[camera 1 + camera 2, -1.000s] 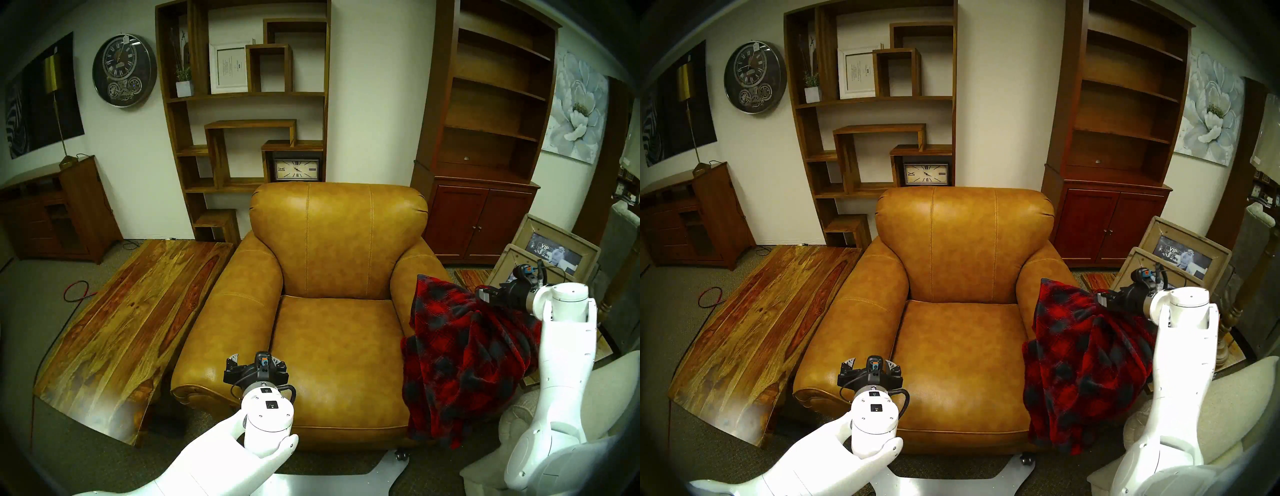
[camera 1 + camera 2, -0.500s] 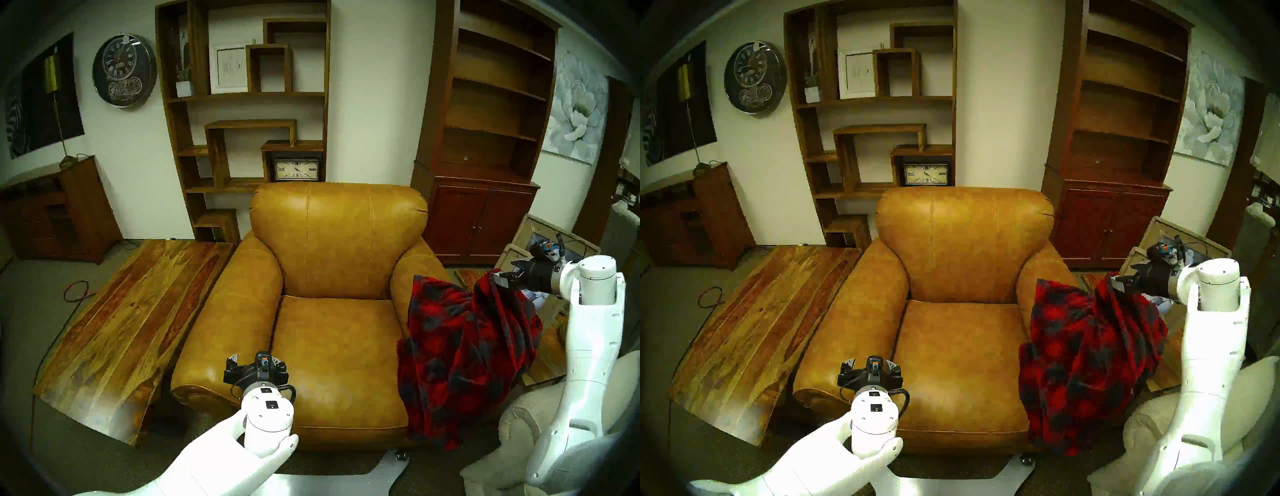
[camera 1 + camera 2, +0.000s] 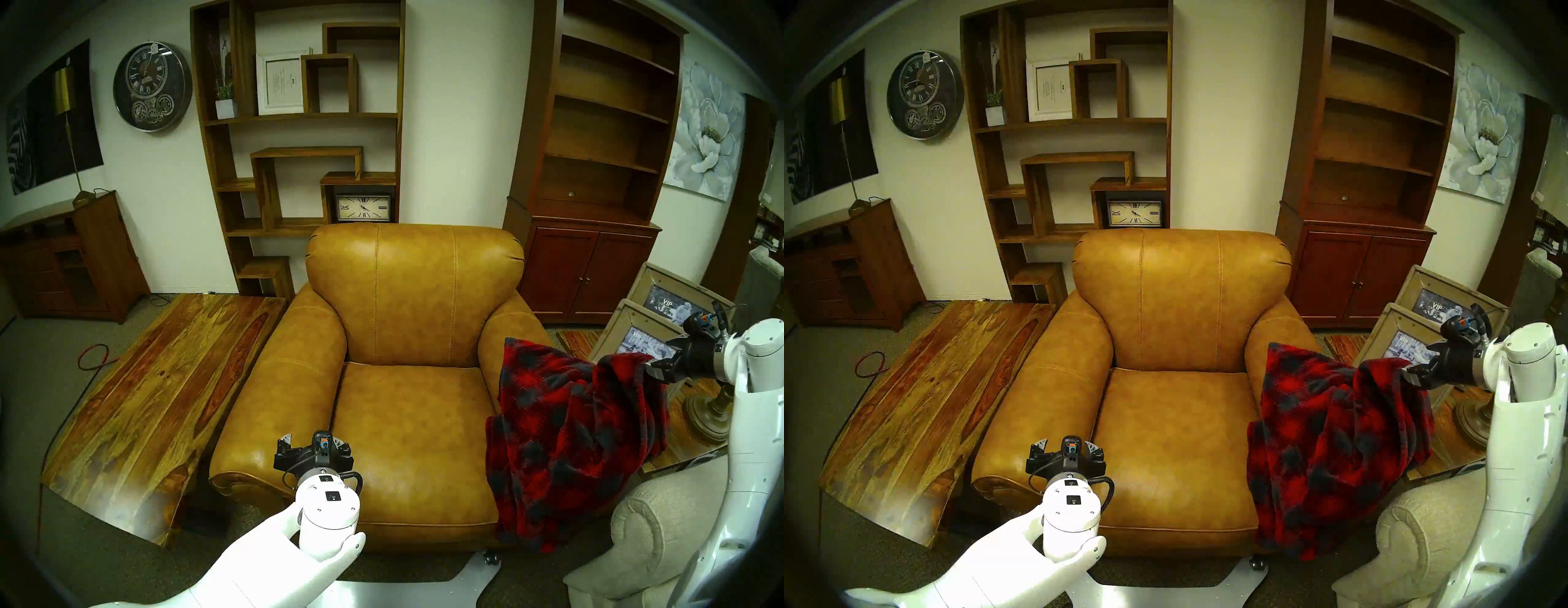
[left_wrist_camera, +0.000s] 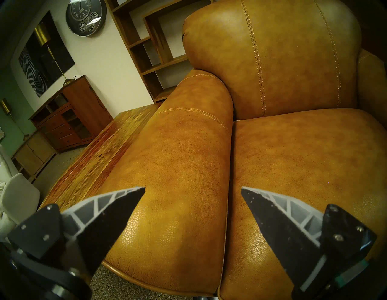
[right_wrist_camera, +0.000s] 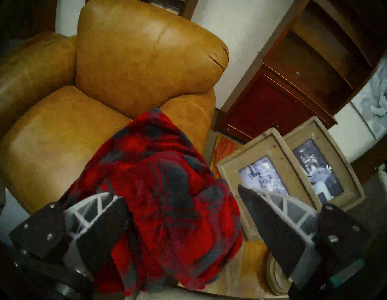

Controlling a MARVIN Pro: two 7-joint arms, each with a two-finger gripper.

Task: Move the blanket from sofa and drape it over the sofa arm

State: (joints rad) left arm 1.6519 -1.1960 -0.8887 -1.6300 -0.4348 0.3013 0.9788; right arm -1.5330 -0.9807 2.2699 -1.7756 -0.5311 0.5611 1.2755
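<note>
Hanging over the tan leather armchair's right rolled arm is the red and dark grey plaid fleece blanket, bunched in thick folds. Most of it spills down the arm's outer, right side and its near front corner, while one edge lies just against the seat cushion, which is otherwise bare.

The right gripper hangs at the far right with its jaws spread wide and nothing between them. In the head views its fingertips sit right at a raised fold of the blanket, and whether they touch it cannot be told. The left gripper hovers over the chair's near left corner, jaws also wide apart and empty.

Judging the risks: plush fleece on glossy leather has little grip, and with the bulk on the outer side its weight could pull the whole drape off to the floor. If the fold is snagged on a right fingertip, any pull away would drag the blanket along. The two wooden picture frames leaning just right of the chair, and a turned wooden base beside them, could be knocked by the arm's swing.

Counted: one blanket, one leather armchair, two grippers, two frames, one beige fabric sofa arm at near right, one wooden plank table on the left.
</note>
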